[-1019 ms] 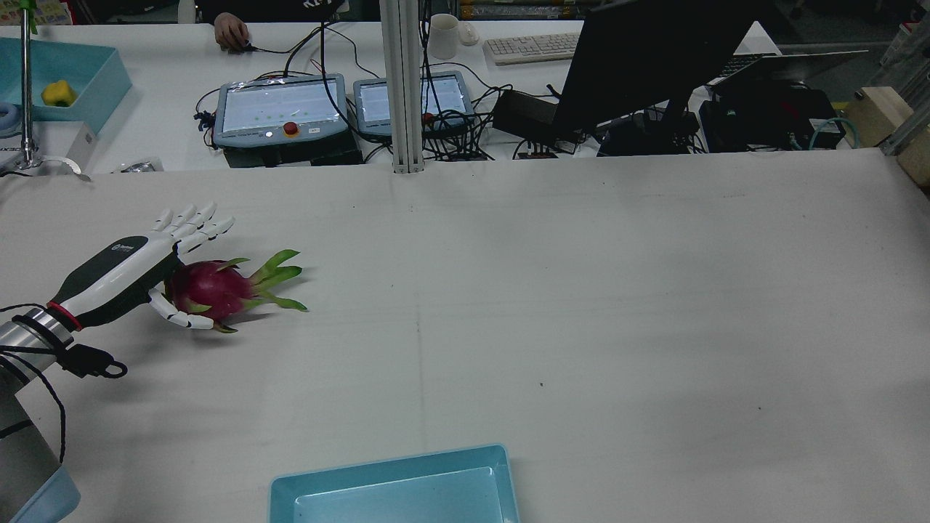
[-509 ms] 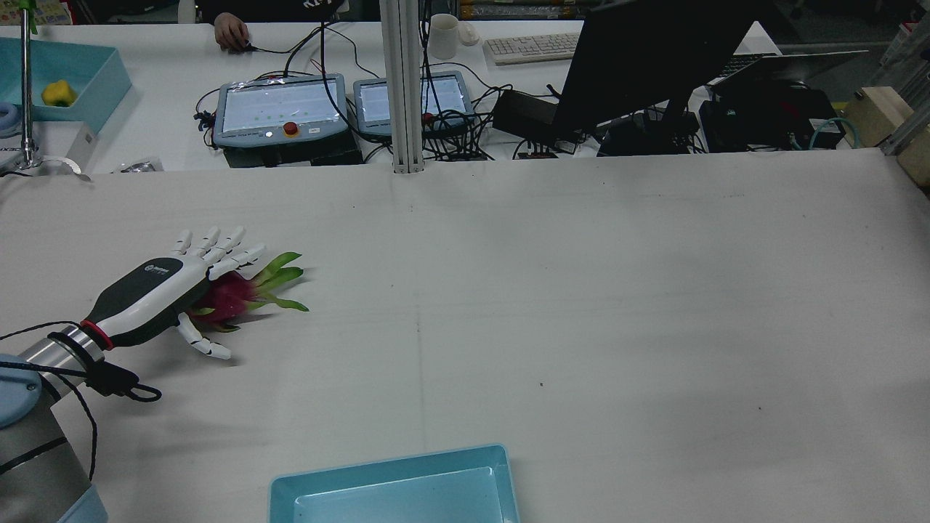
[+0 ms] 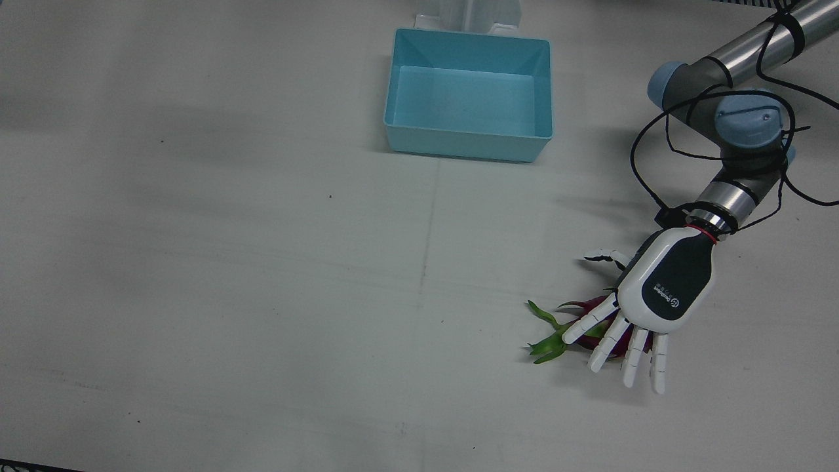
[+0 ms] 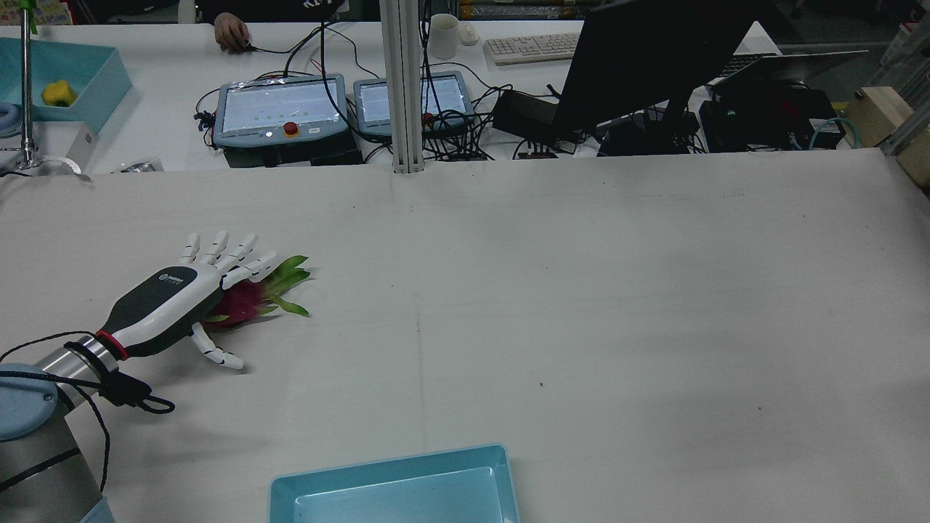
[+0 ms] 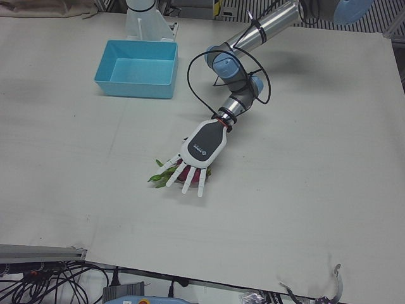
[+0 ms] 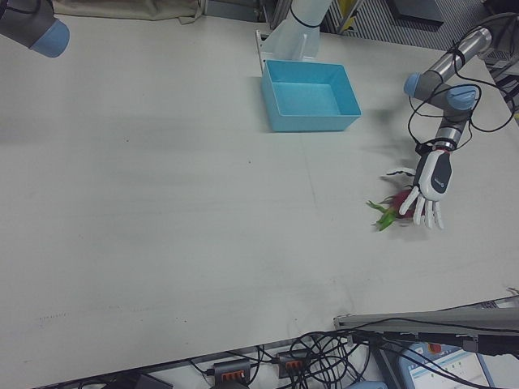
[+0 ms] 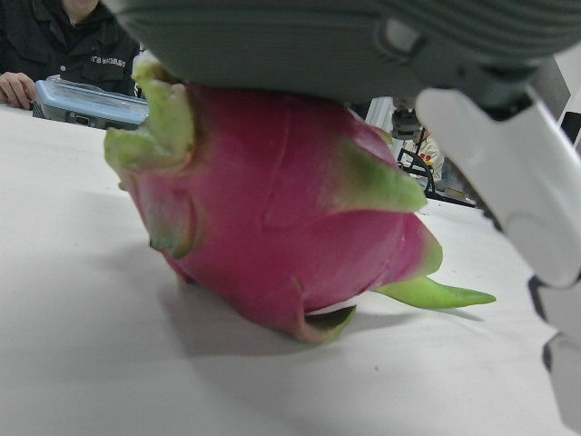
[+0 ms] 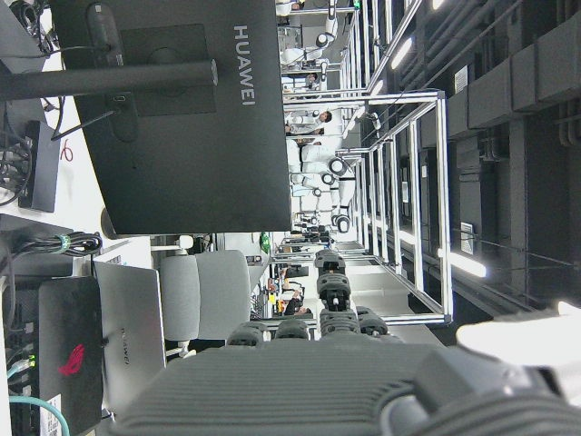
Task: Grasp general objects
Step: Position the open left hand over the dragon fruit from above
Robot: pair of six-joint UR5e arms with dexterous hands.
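Note:
A magenta dragon fruit (image 3: 549, 343) with green leaf tips lies on the white table near its left side. It also shows in the rear view (image 4: 247, 301) and fills the left hand view (image 7: 272, 227). My left hand (image 3: 665, 292) lies palm down on top of it, fingers (image 3: 606, 341) straight and spread past the fruit, thumb out to the side. The hand is open and hides most of the fruit from above (image 4: 171, 301). My right hand (image 8: 363, 391) shows only as a sliver of palm in its own view, aimed away from the table.
A light blue bin (image 3: 459, 143) stands empty at the table's middle on the robot's side (image 4: 392, 465). Teach pendants (image 4: 280, 109), a monitor (image 4: 647, 58) and cables lie beyond the far edge. The right arm's elbow (image 6: 28, 20) is at the right-front view's top left.
My left hand moved from beside the dragon fruit to over it, palm settling on top with fingers spread. The fruit shifted slightly.

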